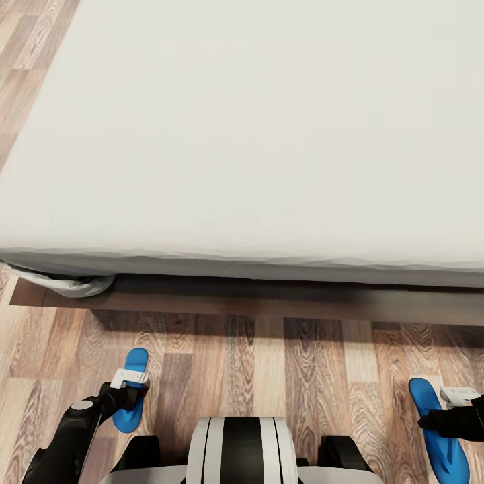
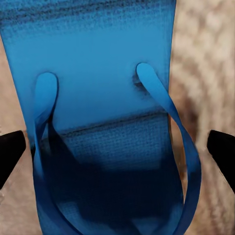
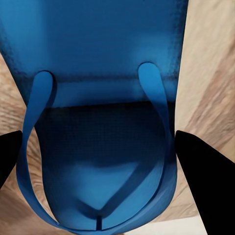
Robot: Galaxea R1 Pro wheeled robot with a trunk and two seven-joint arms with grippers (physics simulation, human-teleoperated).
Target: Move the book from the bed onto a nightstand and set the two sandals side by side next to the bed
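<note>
One blue sandal (image 1: 131,390) is seen lower left of the head view under the left gripper (image 1: 128,380); the other sandal (image 1: 437,430) is lower right, held in the right gripper (image 1: 457,396), well apart; the left jaws are spread wide astride the straps, gripping nothing, apparently readied for grasping beside the bed (image 1: 269,134).

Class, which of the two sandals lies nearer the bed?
The left sandal, under the left gripper; the right sandal lies further from the bed.

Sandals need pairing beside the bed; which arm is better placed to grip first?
Right: left pincer sits open over its flat blue sandal; right pincer already holds the other blue sandal.
</note>
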